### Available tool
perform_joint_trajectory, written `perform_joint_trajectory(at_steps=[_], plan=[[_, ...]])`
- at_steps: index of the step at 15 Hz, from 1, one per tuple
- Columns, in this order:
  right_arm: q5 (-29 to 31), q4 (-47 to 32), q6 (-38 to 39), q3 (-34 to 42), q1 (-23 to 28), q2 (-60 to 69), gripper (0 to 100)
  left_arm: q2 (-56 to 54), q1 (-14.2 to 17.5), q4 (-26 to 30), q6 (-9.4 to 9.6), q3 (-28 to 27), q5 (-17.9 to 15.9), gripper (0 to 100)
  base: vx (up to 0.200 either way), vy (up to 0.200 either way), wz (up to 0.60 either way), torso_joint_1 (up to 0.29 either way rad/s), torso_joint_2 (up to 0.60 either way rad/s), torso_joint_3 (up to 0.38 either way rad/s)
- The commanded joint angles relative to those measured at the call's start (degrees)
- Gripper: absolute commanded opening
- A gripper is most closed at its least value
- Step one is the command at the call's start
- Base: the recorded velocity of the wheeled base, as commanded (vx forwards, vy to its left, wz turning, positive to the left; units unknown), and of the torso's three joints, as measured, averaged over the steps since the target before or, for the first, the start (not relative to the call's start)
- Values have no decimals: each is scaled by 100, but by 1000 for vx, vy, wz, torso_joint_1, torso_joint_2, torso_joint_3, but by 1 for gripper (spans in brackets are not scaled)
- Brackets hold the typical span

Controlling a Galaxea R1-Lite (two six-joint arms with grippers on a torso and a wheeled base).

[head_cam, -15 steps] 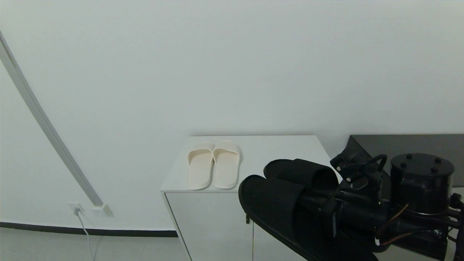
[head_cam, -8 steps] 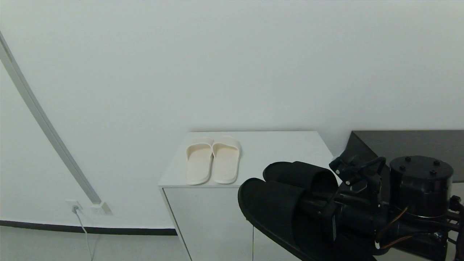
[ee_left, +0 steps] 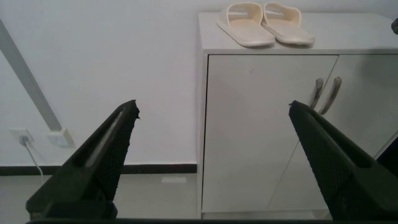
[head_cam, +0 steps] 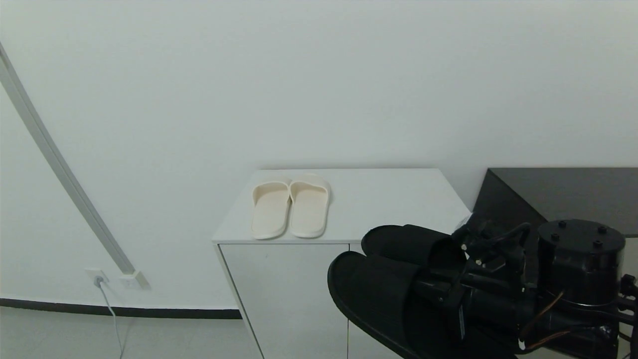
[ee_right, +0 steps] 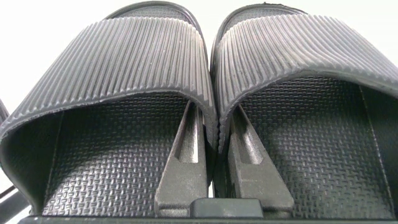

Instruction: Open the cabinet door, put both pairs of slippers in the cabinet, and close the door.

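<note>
Black slippers (head_cam: 394,279): likely light, bendy; you grip the adjoining inner walls.
Right jaws: clamped on that pair.
Left jaws: apart, empty.
Door (head_cam: 289,299): shut.

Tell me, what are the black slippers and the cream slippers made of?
Black slippers: probably soft rubber or foam, matt, with ribbed straps and pebbled footbeds. Cream slippers: likely moulded foam or plastic, smooth, matt, no visible seams; cannot be sure.
</note>
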State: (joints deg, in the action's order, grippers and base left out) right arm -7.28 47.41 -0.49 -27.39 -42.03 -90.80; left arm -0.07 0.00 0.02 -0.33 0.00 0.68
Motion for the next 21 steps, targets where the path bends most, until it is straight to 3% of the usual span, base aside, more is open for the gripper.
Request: perform_joint_trajectory(at_steps=[1, 21], plan=[[-11, 5, -4, 23, -7, 0, 0, 7, 0, -2, -2, 0, 2, 100, 0, 0, 0, -154, 393, 207], [-204, 67, -127, 313, -103, -334, 0, 7, 0, -2, -2, 0, 11, 100, 0, 0, 0, -192, 507, 311]])
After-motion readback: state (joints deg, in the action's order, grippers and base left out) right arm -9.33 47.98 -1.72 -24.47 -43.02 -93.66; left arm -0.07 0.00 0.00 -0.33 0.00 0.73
